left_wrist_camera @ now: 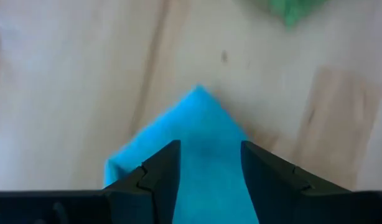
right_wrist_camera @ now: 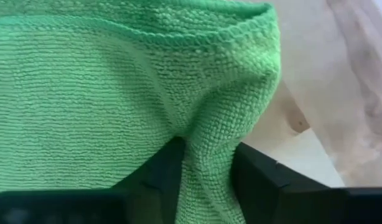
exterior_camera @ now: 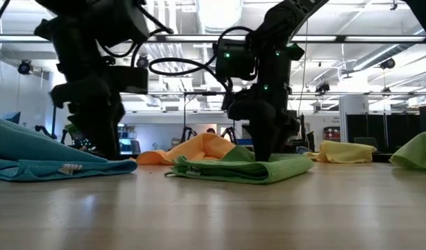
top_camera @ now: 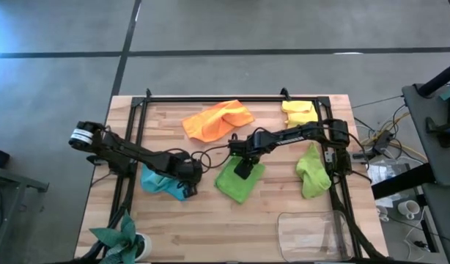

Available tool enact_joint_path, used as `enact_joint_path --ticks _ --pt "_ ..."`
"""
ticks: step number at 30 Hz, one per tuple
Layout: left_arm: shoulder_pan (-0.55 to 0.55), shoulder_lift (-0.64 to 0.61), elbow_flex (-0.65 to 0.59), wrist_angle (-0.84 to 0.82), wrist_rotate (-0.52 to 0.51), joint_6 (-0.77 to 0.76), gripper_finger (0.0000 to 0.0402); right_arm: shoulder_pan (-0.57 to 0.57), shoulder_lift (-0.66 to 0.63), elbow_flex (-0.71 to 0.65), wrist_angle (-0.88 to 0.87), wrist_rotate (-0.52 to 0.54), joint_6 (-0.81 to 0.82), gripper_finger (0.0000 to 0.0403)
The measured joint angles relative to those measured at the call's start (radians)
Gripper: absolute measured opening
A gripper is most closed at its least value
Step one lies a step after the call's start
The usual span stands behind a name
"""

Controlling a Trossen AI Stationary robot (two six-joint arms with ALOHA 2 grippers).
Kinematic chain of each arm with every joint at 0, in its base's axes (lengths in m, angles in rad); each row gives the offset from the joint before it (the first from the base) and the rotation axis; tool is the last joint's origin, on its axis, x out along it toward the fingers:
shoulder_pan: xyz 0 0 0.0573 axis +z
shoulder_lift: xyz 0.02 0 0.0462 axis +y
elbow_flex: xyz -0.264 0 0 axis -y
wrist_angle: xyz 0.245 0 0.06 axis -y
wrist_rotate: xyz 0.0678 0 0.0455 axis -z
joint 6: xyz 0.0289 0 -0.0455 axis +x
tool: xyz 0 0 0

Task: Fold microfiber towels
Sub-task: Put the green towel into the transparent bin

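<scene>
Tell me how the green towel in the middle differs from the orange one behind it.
The green towel lies folded fairly flat at mid-table, while the orange towel sits crumpled and humped nearer the far edge. The right gripper is down on the green towel with a ridge of cloth between its jaws; nothing touches the orange towel. Both are small, plain bright cloths on the wooden table.

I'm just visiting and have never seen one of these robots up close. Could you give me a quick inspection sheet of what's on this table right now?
Surface: wooden table inside a black frame.
Job's things: green towel at centre; light blue towel to its left; orange towel behind; yellow towel and yellow-green towel on the right.
Clutter: clear plastic tray at the front right; small leafy plant at the front left.
Grippers: right gripper pinches a fold of the green towel; left gripper is over the light blue towel, its fingers part open.
Cables: black cables loop between the arms.
Surroundings: grey floor; equipment at the right.
</scene>
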Motion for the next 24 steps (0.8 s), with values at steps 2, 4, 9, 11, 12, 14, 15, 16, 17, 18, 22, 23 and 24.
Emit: enact_joint_path --ticks 2,4,9,11,12,14,15,16,17,18,22,23,24 --pt "-0.001 0.007 0.0 -0.04 0.023 -0.002 0.0153 0.0 0.0 0.0 0.003 -0.003 0.005 0.0082" --pt "-0.002 0.005 0.0 -0.116 0.014 -0.004 0.0153 0.001 0.0 0.0 0.005 -0.008 0.021 0.0041" --pt "-0.03 -0.082 -0.002 -0.161 -0.218 -0.02 0.0153 0.002 -0.011 0.004 -0.007 0.001 0.061 0.0015" --pt "-0.047 -0.139 -0.002 -0.157 -0.283 -0.03 0.0153 0.005 -0.028 0.008 -0.042 0.014 0.108 0.0014" --pt "-0.058 -0.17 -0.009 -0.156 -0.309 -0.041 0.0153 0.009 -0.039 0.009 -0.084 0.024 0.134 0.0014" --pt "-0.078 -0.237 -0.028 -0.157 -0.371 -0.075 0.0153 0.023 -0.058 0.023 -0.162 0.048 0.214 0.0014" --pt "-0.087 -0.27 -0.041 -0.155 -0.399 -0.092 0.0153 0.032 -0.073 0.034 -0.203 0.05 0.259 0.0014" --pt "-0.093 -0.303 -0.055 -0.153 -0.421 -0.11 0.0153 0.044 -0.086 0.048 -0.253 0.048 0.305 0.0014" --pt "-0.096 -0.335 -0.071 -0.15 -0.437 -0.128 0.0153 0.058 -0.102 0.058 -0.301 0.041 0.351 0.0013" --pt "-0.098 -0.363 -0.087 -0.15 -0.454 -0.149 0.0153 0.073 -0.111 0.066 -0.338 0.034 0.4 0.0013" --pt "-0.098 -0.462 -0.173 -0.079 -0.496 -0.208 0.0153 0.135 -0.118 0.099 -0.393 -0.056 0.591 0.0013" --pt "-0.098 -0.478 -0.199 -0.042 -0.496 -0.213 0.0153 0.152 -0.122 0.112 -0.394 -0.081 0.636 0.0012" --pt "-0.099 -0.492 -0.226 0.002 -0.494 -0.213 0.0153 0.171 -0.124 0.125 -0.39 -0.104 0.681 0.0012"
